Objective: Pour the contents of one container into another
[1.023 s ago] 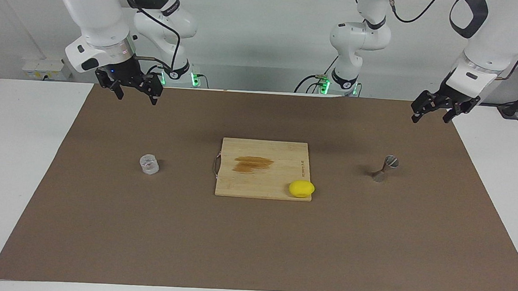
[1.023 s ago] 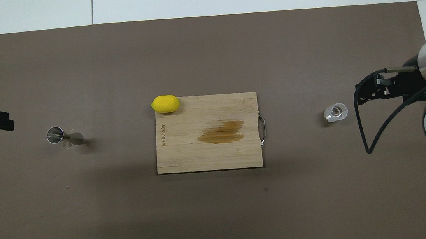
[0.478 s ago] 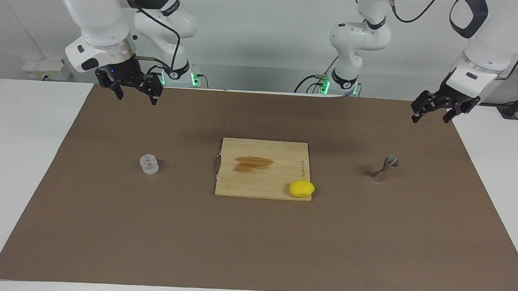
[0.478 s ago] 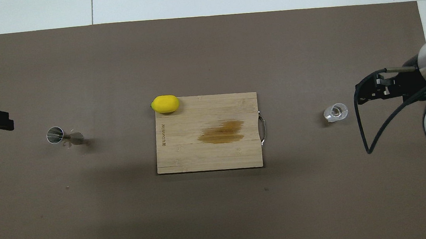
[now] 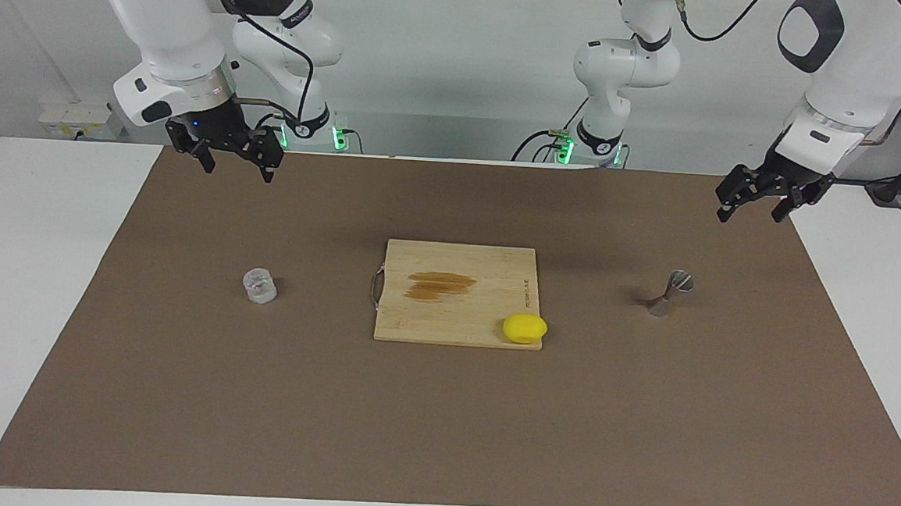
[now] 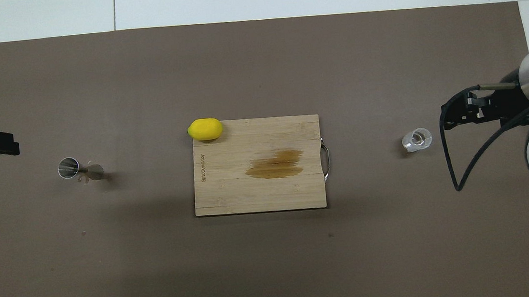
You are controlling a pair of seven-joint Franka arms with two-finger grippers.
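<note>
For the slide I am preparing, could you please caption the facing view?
Open left gripper and right gripper hang above the mat; glass cup, cutting board with lemon, and jigger untouched.

Cutting board (image 6: 258, 188) bears small, unreadable print.

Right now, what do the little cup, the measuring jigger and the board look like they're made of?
Cup: clear glass, probably; the mat shows through its thick walls.
Jigger: metal, silvery with a bright shiny rim.
Board: wood or bamboo, pale matte grain with a darker brown patch and a thin metal handle.
</note>
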